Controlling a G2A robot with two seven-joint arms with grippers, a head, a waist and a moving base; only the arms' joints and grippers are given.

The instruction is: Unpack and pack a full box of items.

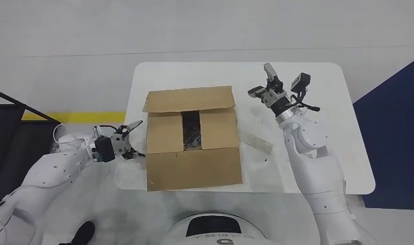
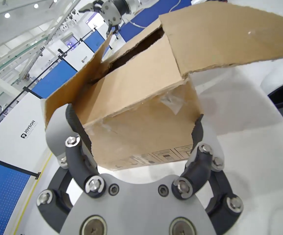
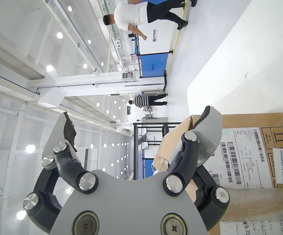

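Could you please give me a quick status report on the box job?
Left gripper open beside the box; right gripper open, apart from it. Outer flaps open, inner flaps down, gap between. Pale scrap on the table near box.

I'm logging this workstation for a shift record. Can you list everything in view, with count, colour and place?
cardboard box: one, brown, left half of the table; two flaps opened out, two nearly closed
contents: count cannot tell, dark, seen through the gap between the nearly closed flaps
strip: one, pale, flat on the table beside the box on the right arm's side; what it is I cannot tell
table: one, white, under the box
floor line: one, yellow, on the floor off the table's left side
left gripper: one, grey and black, open, beside the box's left side
right gripper: one, grey and black, open, beyond the box's far right corner, apart from it
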